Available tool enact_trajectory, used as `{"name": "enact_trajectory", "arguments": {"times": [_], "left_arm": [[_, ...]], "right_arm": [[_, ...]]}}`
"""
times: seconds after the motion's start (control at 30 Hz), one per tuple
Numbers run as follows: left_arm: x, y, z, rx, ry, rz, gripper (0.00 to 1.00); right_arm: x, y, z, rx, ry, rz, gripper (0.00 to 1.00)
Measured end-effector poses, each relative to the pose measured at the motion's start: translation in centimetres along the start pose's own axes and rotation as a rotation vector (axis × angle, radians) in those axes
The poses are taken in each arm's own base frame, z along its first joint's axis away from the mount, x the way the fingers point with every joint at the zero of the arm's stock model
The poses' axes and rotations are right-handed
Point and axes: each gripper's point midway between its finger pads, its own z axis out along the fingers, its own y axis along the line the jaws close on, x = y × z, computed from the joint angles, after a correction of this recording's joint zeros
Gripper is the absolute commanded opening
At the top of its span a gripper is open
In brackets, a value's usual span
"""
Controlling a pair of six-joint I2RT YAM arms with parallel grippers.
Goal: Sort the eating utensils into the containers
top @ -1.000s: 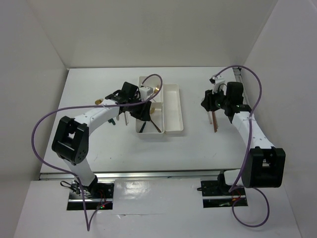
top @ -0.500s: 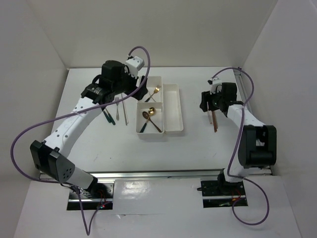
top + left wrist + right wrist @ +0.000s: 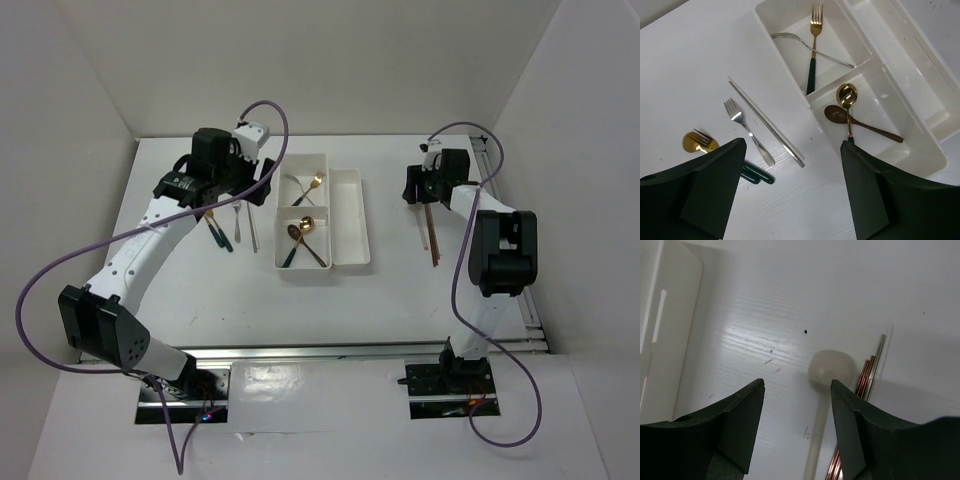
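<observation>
My left gripper [image 3: 208, 192] is open and empty, hovering above loose utensils on the table left of the trays [image 3: 792, 150]. Below it lie a silver fork [image 3: 747, 132], silver chopsticks [image 3: 765, 122], a gold fork head [image 3: 697, 142] and dark green handles [image 3: 757, 175]. The two-compartment tray [image 3: 281, 215] holds a gold fork [image 3: 813, 45] and a silver utensil [image 3: 827, 54] in the far cell. A gold spoon [image 3: 846, 95] and a brown spoon [image 3: 862, 125] lie in the near cell. My right gripper [image 3: 420, 188] is open and empty over a white spoon [image 3: 826, 371].
The narrow tray [image 3: 351, 215] lies against the wide tray's right side and shows nothing inside. Copper chopsticks [image 3: 863, 380] and a silver chopstick [image 3: 879, 352] lie just right of the white spoon. White walls enclose the table on three sides.
My left arm has swung from over the wide tray to the left, over the loose utensils. My right gripper has moved a little farther back.
</observation>
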Motion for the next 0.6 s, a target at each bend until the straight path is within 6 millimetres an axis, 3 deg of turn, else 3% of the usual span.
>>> {"name": "enact_trajectory", "arguments": {"times": [0.23,0.6], "left_arm": [[0.3,1.5,-0.1,-0.032,0.007,-0.016,0.9],[0.6,2.5,-0.1,-0.053,0.015,-0.031,0.9]], "right_arm": [[1.0,-1.1,1.5,0.03,0.031,0.007,0.63],[1.6,-1.8,1.7,0.045,0.045,0.0,0.64]]}}
